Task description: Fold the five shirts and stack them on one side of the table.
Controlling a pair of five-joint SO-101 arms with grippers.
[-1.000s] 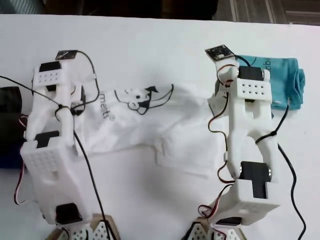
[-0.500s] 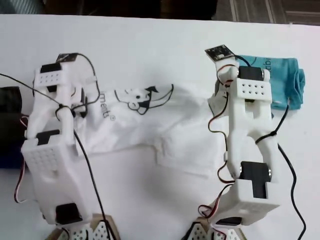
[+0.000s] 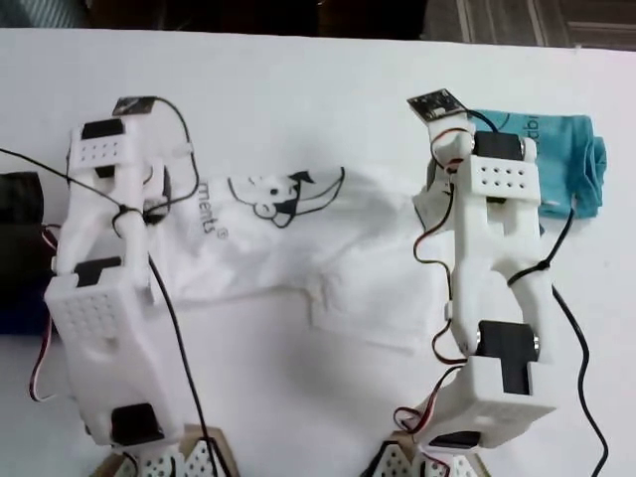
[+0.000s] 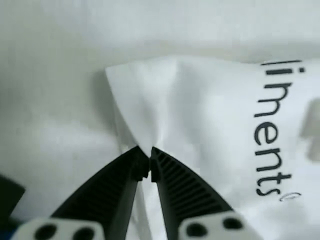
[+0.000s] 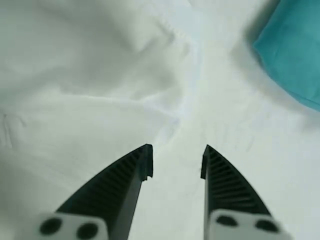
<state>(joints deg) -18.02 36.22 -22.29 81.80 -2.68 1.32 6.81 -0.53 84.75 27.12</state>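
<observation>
So the white shirt (image 3: 298,248) lies lengthwise across the bench (image 3: 298,79) between the arms: left jaws clenched on one end, right jaws released, hovering over the other end beside the teal shirt (image 3: 571,159).

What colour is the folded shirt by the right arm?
The folded shirt is teal; high view.

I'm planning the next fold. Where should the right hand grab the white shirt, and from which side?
Likely the rumpled edge of the white shirt nearest the teal shirt, from straight above: the right hand hangs open over it, and the cloth there is puckered, giving a fold to pinch.
</observation>
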